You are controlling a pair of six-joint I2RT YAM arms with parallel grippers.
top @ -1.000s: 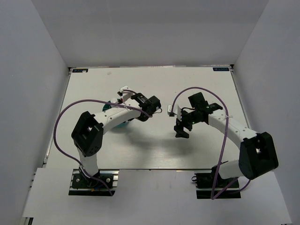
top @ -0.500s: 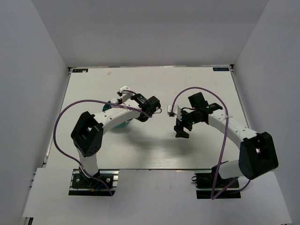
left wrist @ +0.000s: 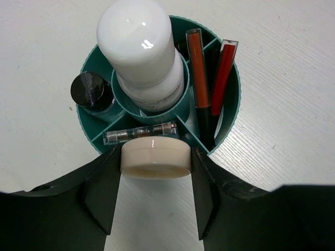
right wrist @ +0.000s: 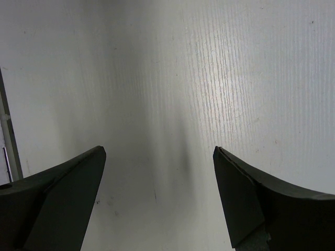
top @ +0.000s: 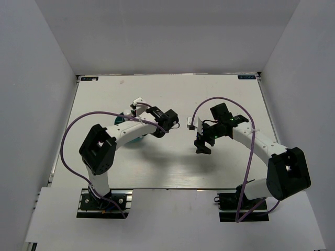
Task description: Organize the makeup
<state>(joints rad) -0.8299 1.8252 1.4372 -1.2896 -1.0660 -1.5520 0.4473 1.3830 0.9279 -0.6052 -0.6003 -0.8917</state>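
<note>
Holding the round cream compact (left wrist: 155,154) pinched between its fingers, the left gripper (left wrist: 155,166) hangs at the near rim of the teal tub (left wrist: 233,104). The tub already houses the white bottle (left wrist: 138,42), clear vial (left wrist: 140,133), black-capped tube (left wrist: 90,90) and red sticks (left wrist: 196,63). The right gripper (right wrist: 159,157) gapes wide, holding nothing. Seemingly only the compact is left to stow.

top cam: up high at the near side, looking down on whole table (top: 172,94) | left wrist: close, looking down into teal tub (left wrist: 233,112) | right wrist: close over the table | overlap: tub, table
</note>
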